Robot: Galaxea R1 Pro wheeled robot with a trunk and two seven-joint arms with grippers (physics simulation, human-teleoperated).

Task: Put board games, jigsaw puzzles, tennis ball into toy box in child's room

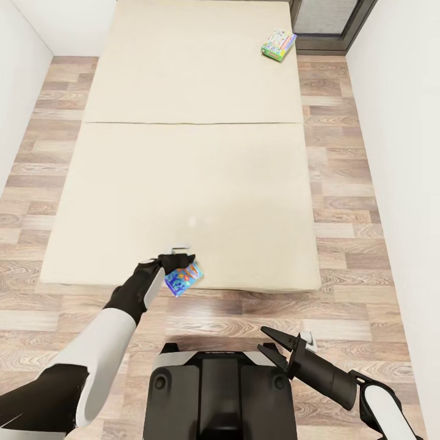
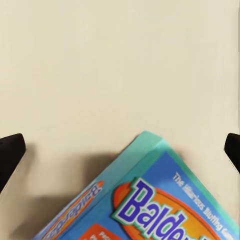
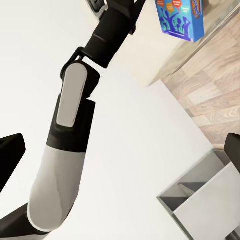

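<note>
White walls and a wood-plank floor (image 1: 360, 201) frame the child's room, with a grey-framed window (image 1: 333, 21) at about 1 o'clock in the head view. Biggest of all is the bed (image 1: 183, 153), a plain beige mattress that fills the middle.

At 7 o'clock the left arm (image 1: 91, 348) reaches up and forward from the low corner, white at the forearm and black at the wrist. Its left pincer (image 1: 181, 264) is at the near edge of the bed and is open above a blue board game (image 1: 184, 277). That box rests on the mattress, a corner jutting just past the bed's near edge. In the left wrist view the blue box (image 2: 150, 200) sits between two dark fingertips (image 2: 10, 150), and its print is cut off, so the whole name cannot be read. Just above the pincer lies a small pale thing that is too tiny to tell.

At 5 o'clock the right arm (image 1: 342, 379) is bent low beside the robot's dark trunk (image 1: 220, 397). Its right pincer (image 1: 275, 345) is spread wide and holds nothing.

A second board game (image 1: 278, 44), pale green and blue, lies flat near the far corner of the bed at 1 o'clock, well apart from the first.
</note>
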